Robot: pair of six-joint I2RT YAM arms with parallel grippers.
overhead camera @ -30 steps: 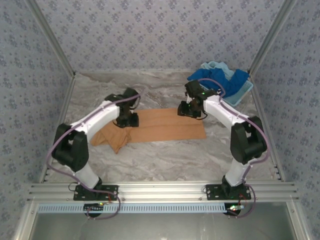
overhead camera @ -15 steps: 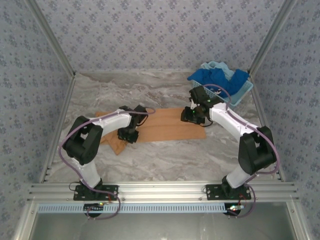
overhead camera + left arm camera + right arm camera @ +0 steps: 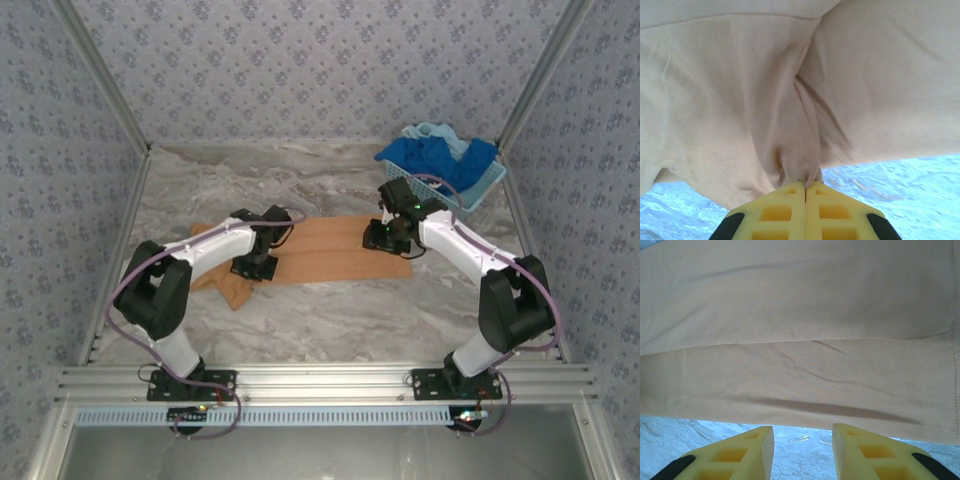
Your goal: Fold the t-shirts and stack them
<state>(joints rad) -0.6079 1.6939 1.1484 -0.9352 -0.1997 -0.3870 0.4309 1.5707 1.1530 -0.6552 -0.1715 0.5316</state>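
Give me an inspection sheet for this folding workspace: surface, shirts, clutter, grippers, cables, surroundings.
Surface: marbled table, no spills seen.
Job's things: orange-tan t-shirt lies flat mid-table, its left end bunched; royal blue t-shirt and pale aqua t-shirt heaped in the basket at the far right.
Clutter: nothing seen.
Grippers: left gripper shut on a pinch of the orange-tan cloth; right gripper open at the shirt's edge, holding nothing.
Cables: purple cables run along both arms.
Surroundings: patterned walls; aluminium frame rail at the near edge.
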